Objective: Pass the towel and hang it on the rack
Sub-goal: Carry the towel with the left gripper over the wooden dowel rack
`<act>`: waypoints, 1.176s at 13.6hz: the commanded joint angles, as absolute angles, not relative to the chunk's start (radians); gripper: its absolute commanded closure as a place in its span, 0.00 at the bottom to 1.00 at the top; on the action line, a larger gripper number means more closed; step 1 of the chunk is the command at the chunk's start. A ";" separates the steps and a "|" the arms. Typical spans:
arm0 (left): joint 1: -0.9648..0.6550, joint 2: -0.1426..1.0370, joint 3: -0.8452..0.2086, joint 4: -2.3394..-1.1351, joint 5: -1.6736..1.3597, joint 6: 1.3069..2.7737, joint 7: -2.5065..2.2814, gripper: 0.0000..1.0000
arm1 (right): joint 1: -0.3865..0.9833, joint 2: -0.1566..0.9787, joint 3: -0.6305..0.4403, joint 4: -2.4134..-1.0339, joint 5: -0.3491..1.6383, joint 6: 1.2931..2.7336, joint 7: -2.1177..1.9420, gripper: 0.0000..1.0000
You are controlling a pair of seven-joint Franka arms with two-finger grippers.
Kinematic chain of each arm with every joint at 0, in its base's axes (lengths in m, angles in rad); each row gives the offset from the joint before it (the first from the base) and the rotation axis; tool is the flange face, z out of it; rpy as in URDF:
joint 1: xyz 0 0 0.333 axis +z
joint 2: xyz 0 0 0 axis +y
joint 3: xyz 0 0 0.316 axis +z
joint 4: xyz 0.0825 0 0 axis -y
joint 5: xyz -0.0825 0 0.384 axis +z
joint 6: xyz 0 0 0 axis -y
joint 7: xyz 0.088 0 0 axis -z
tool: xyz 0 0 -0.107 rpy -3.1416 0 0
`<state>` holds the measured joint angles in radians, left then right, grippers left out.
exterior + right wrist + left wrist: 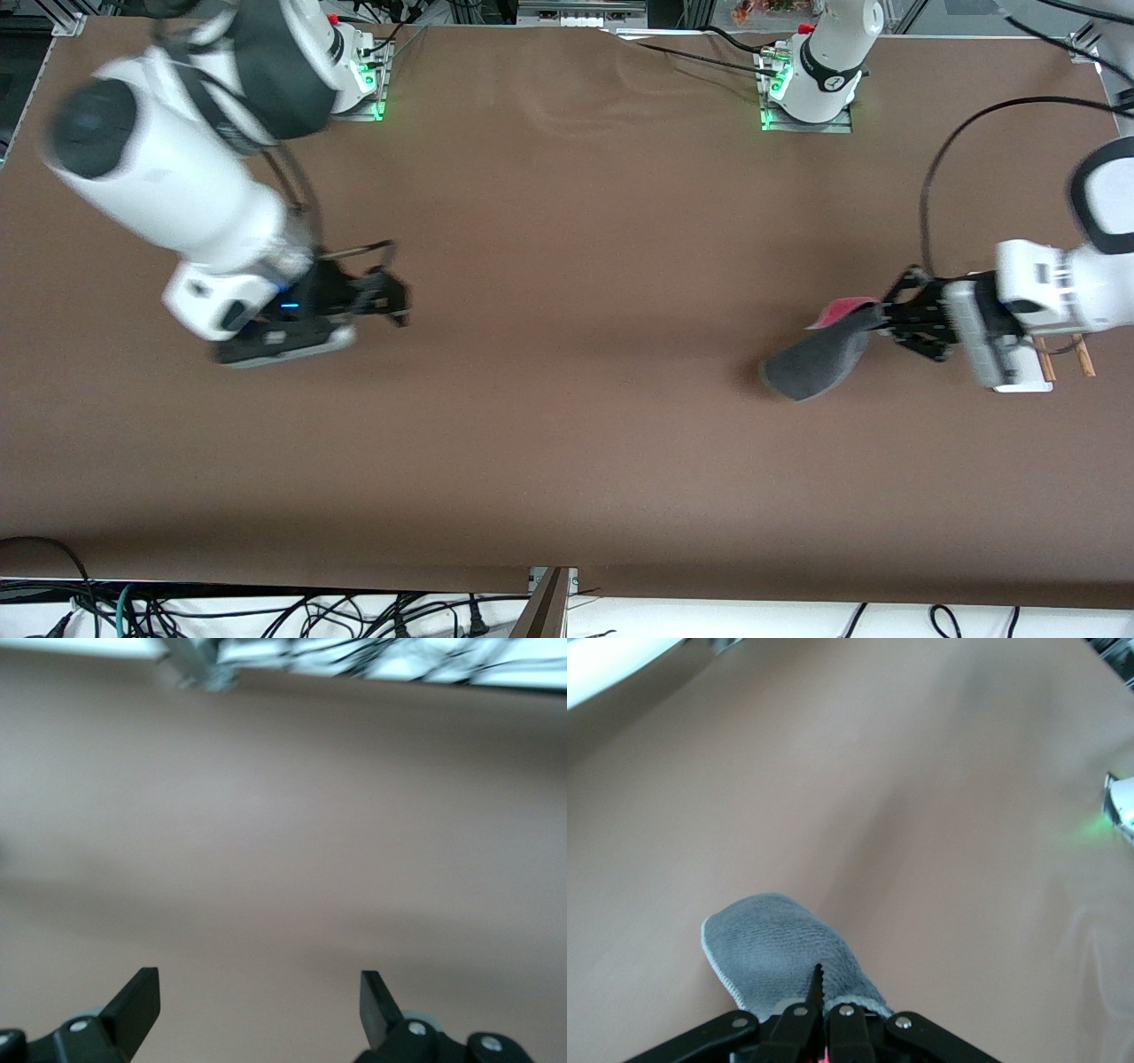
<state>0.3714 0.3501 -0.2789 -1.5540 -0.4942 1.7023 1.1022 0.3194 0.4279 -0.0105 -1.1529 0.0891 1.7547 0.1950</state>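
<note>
Closest to the front camera there's just the bare brown table [567,461], with a tangle of cables [266,616] hanging off its near edge.

Moving up from there, toward the left arm's end of the table, is the towel [819,359]. It's hanging in the air from the left gripper [877,319], dark grey face showing, with a strip of the pink-red face peeking out along the top edge. The left gripper's fingers are pinched tight on one edge of it. In the left wrist view the towel [784,961] droops from the closed tips of the left gripper [818,992], grey knit with a lighter stitched border, and nothing but tabletop under it.

Right next to that, mostly hidden under the left arm's wrist, is the rack [1059,359]. Only the ends of its two light-brown rods and a bit of white base poke out, so I can't tell exactly how it sits.

At about the same level, toward the right arm's end of the table, the right gripper [394,297] hangs over bare table holding nothing. The right wrist view shows the right gripper [257,997] with its fingers [137,997] spread wide apart.

Farthest off, both arm bases [811,89] stand along the table edge with green lights glowing.
</note>
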 commanded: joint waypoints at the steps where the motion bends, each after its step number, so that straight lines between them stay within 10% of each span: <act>1: 0.529 0.368 -0.293 -1.506 -0.430 1.635 1.126 1.00 | 0.237 0.306 0.005 -1.238 0.011 1.714 0.198 0.00; 16: 0.804 0.666 -0.038 -1.261 -0.239 1.727 1.639 1.00 | 0.058 0.150 0.014 -1.384 -0.123 1.442 0.040 0.00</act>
